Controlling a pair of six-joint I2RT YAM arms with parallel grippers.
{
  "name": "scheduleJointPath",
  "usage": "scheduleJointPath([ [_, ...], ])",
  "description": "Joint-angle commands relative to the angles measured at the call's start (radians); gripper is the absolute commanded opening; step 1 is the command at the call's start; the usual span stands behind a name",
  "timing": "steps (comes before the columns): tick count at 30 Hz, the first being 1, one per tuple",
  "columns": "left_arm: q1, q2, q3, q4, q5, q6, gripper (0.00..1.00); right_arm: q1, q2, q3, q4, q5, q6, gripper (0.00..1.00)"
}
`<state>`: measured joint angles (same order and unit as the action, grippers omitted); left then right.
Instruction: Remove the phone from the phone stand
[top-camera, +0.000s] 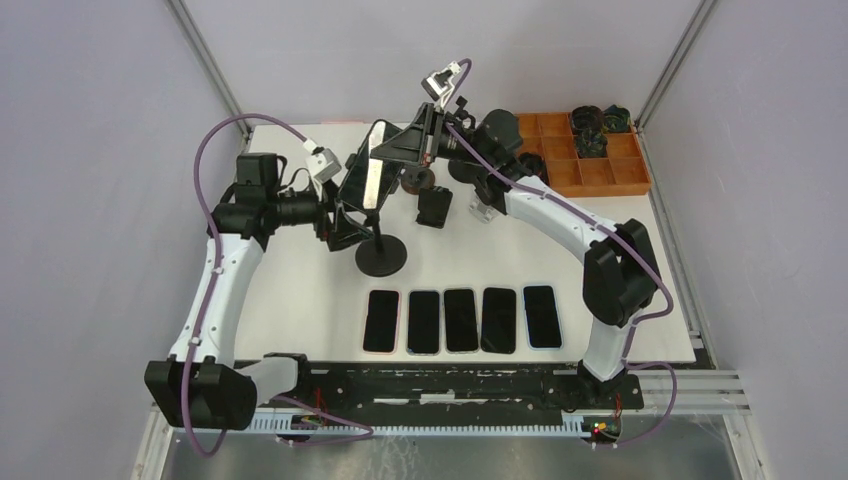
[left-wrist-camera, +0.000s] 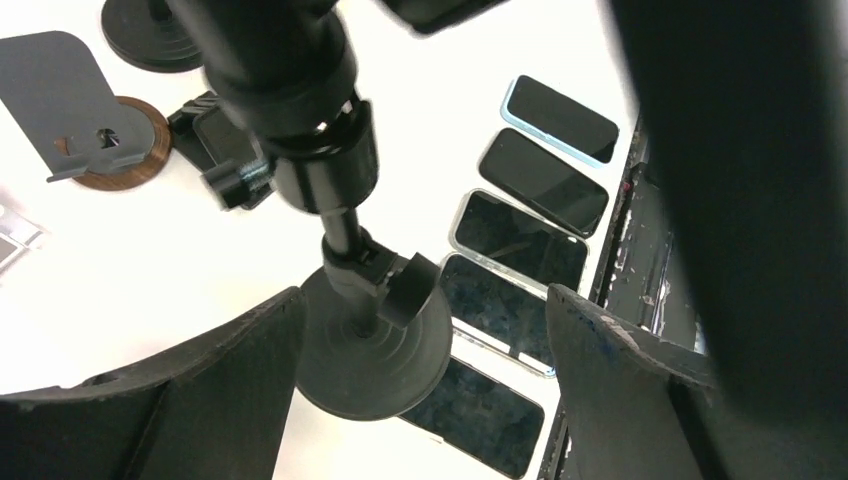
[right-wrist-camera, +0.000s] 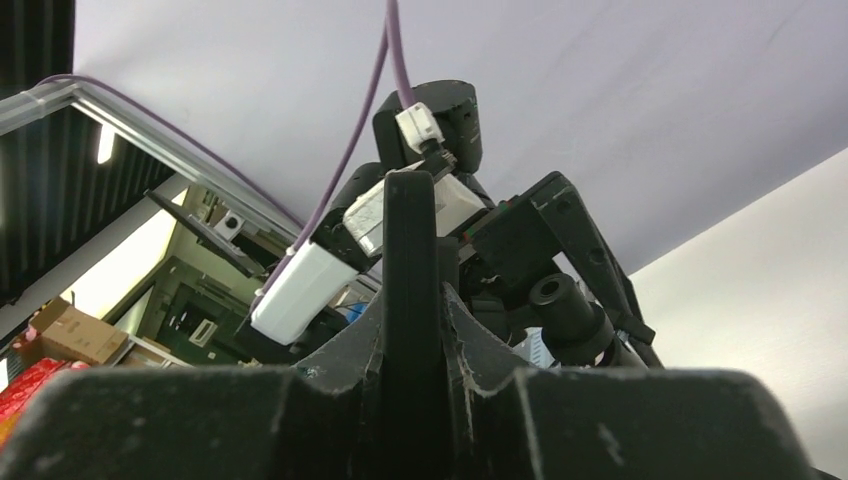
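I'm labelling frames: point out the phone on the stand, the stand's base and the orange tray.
phone (top-camera: 358, 185): top view, its screen.
stand base (top-camera: 392, 264): top view, disc's right side.
orange tray (top-camera: 598, 175): top view, bare front compartment.

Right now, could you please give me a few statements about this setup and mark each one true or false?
1. Five phones lie in a row along the near side of the table. True.
2. The left gripper is clamped on the phone stand's pole. False: its fingers stand open on either side of the pole, apart from it.
3. The right gripper is shut on the edge of the raised phone. True.
4. The orange compartment tray sits at the table's near left corner. False: it is at the far right corner.
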<state>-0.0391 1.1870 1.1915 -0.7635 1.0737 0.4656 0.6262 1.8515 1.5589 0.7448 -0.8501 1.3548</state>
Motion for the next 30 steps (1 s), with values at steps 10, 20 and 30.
scheduleJointPath([
  [10,-0.006,-0.015,-0.003,0.222,0.168,-0.234,0.88,0.068,-0.132,-0.078,0.355,0.071,0.165,0.00],
  [20,-0.008,0.015,0.007,0.221,0.201,-0.244,0.34,0.105,-0.123,-0.113,0.429,0.091,0.201,0.00],
  [30,-0.007,0.038,-0.031,0.236,0.073,-0.230,0.02,0.099,-0.169,-0.069,0.288,0.049,0.081,0.00],
])
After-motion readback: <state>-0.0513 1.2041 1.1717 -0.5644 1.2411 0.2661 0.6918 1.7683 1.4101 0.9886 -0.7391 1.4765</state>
